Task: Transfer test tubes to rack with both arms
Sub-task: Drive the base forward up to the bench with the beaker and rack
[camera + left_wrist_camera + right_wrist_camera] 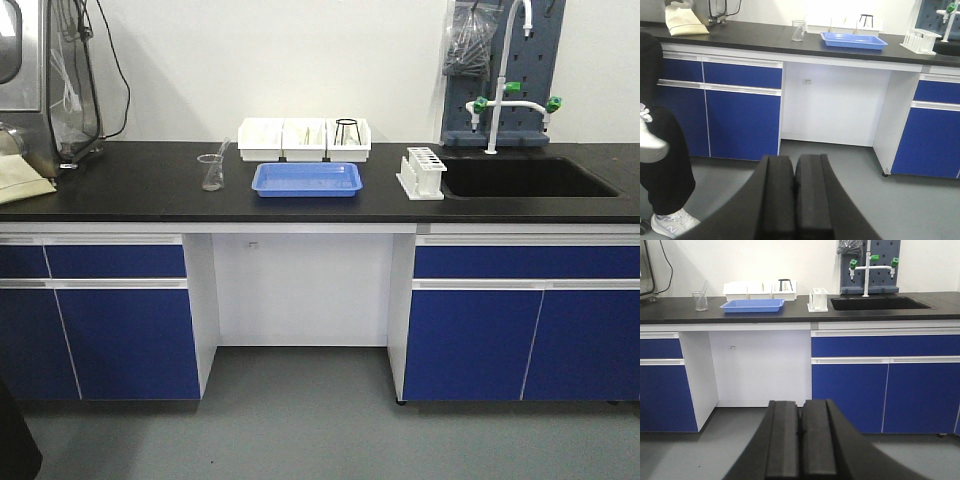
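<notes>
we look at the lab bench from well back, with both grippers far from it. our left gripper [795, 167] fills the bottom of the left wrist view, its two black pads pressed flat together with nothing between them. our right gripper [800, 410] looks the same in the right wrist view, jaws closed on nothing.

on the black counter [120, 195] the rack [422, 172] stands upright near the front edge, just beside the left rim of the sink [525, 177]. we cannot tell whether any of its holes is filled. left of it lies a blue tray [307, 179]. behind the tray three white bins [304, 138] stand in a row against the wall, and a black tripod stand [346, 130] rises from the rightmost one.

a clear beaker [211, 175] stands left of the tray and apart from it. a slender clear test tube [223, 150] leans out of it toward the right; how many it holds is too small to tell.

a person's dark trouser leg [665, 165] and white shoe [670, 222] show at the left edge of the left wrist view.
</notes>
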You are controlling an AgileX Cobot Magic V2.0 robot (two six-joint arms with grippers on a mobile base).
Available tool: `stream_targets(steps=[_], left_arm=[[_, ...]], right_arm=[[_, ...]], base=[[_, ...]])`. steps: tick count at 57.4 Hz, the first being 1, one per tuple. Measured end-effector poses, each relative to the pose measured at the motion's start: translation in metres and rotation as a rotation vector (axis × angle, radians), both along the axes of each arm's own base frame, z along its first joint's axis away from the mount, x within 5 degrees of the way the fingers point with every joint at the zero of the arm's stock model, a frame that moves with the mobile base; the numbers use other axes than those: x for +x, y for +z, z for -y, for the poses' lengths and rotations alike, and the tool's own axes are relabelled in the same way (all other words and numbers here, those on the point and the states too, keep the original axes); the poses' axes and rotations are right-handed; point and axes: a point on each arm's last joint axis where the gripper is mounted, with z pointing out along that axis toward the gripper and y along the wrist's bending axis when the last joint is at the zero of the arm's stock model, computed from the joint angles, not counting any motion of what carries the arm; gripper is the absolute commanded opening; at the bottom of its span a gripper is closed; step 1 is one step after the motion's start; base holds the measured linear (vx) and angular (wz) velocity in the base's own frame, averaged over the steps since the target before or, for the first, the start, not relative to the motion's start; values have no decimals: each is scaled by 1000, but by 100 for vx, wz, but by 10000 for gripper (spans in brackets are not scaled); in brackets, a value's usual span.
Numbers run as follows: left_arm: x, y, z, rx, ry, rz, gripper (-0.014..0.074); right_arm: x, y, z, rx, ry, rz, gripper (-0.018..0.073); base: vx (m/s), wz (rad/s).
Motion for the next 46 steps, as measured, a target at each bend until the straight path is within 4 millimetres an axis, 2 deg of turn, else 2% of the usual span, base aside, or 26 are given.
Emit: stream_targets(steps=[46], left_arm=[[0,0,0,0,0,0,-4]], right_arm=[[0,0,0,0,0,0,-8]], base=[[12,3]])
